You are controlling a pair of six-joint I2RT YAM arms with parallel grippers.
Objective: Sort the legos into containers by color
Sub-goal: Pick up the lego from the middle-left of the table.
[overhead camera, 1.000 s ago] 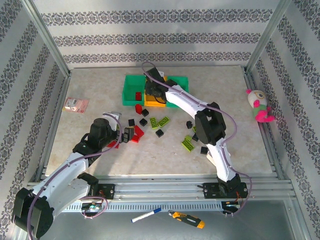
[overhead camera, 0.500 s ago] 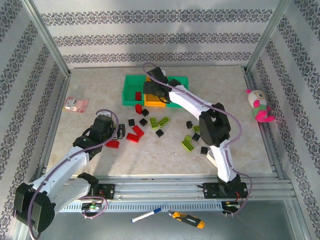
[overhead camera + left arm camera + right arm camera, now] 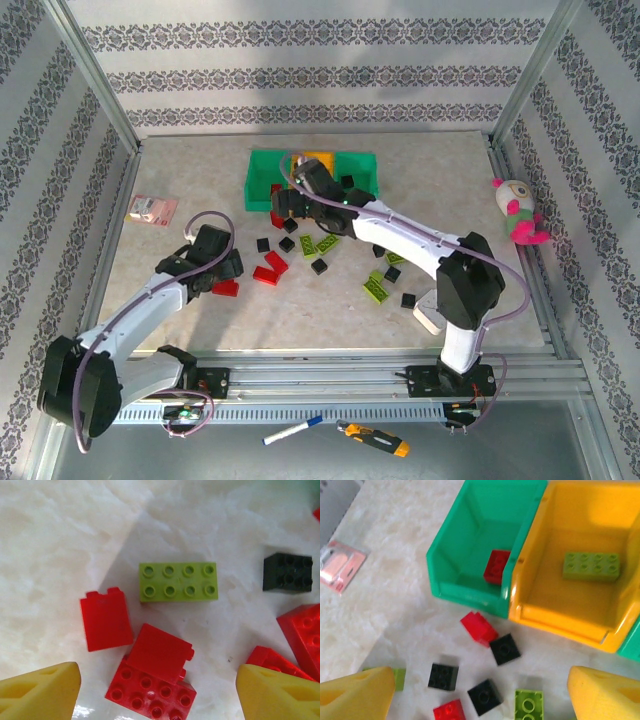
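Red, lime and black legos [image 3: 318,246] lie scattered on the table in front of the containers [image 3: 262,178], a row of green, orange and green bins. My left gripper [image 3: 226,272] hangs open low over a flat red brick [image 3: 150,694] that has a red square brick [image 3: 159,652] lying on it. Another red brick [image 3: 106,626] and a lime brick [image 3: 178,582] lie just beyond. My right gripper [image 3: 480,700] stands open and empty above black bricks [image 3: 485,696] in front of the bins. The left green bin [image 3: 470,550] holds a red brick [image 3: 496,566]. In the orange bin [image 3: 555,612] lies a lime brick [image 3: 591,566].
A pink card [image 3: 152,208] lies at the table's left. A white timer [image 3: 430,311] sits beside the right arm's lower link, and a plush toy [image 3: 515,212] leans at the right frame. Metal rails border the table. A marker [image 3: 292,431] and utility knife lie below the front rail.
My right gripper opened over the orange bin, left the lime brick there and drew back toward the near left. My left gripper shifted left and lower over the red bricks.
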